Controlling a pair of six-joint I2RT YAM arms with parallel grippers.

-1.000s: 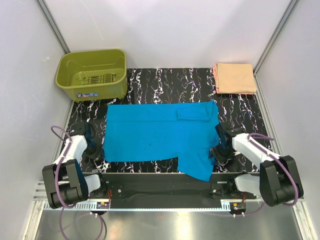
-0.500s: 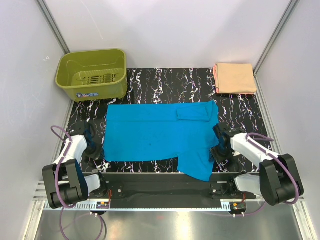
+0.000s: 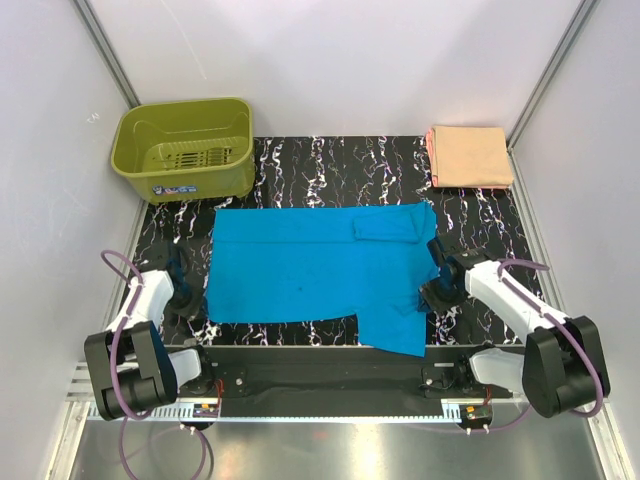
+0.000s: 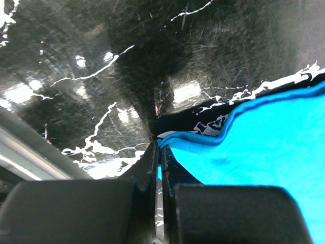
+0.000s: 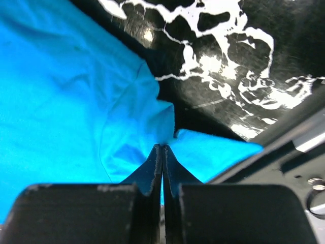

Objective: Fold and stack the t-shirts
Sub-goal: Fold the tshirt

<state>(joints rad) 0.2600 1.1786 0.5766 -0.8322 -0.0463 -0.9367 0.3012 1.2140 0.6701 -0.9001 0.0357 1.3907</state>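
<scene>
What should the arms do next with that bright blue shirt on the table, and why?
Probably raise both grippers slightly, together. The left gripper and right gripper are each shut on an edge of the turquoise cloth t-shirt, which lies spread on the black marbled table; lifting would free that side to be folded over.

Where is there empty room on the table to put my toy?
The bare black table between the green basket and the peach t-shirt is free. So is the strip right of the blue t-shirt. The near edge is crowded: the left pincer and the right pincer grip that shirt there.
</scene>
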